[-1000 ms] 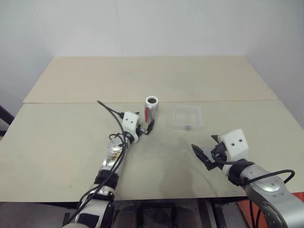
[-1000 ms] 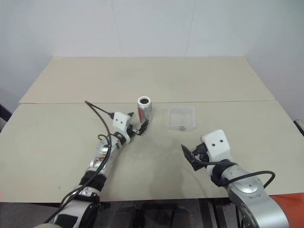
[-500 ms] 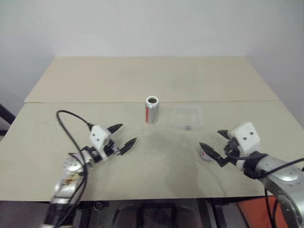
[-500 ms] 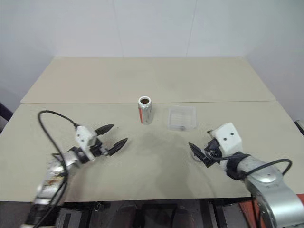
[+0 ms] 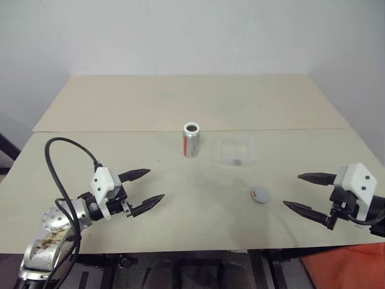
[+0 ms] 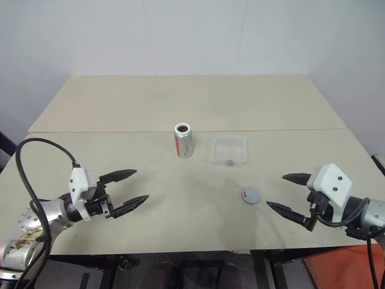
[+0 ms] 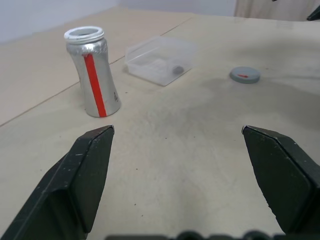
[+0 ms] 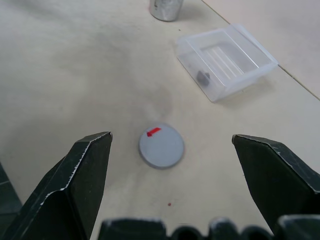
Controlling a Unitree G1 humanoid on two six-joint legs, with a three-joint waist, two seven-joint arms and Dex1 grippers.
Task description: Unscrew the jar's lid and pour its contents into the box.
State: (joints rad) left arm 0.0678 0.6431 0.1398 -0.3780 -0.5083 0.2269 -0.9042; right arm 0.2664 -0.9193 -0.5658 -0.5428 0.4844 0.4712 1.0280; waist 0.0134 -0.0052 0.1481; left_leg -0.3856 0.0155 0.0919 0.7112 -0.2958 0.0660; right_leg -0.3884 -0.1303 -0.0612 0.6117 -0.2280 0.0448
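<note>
- Jar (image 5: 191, 140) stands upright and open on the bench (image 5: 180, 102), well ahead of both claws, box (image 5: 236, 149) just beside it with the tiny piece (image 5: 237, 161) inside.
- Lid (image 5: 260, 195) lies flat, nearer the right claw (image 5: 307, 192).
- Left claw (image 5: 143, 188) and right claw both gape, empty.
- The pour looks done.

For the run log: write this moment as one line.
jar upright, uncapped | lid on table | dark piece in box | left hand open | right hand open

Jar (image 8: 166, 8) cropped (top, right wrist view only).
</note>
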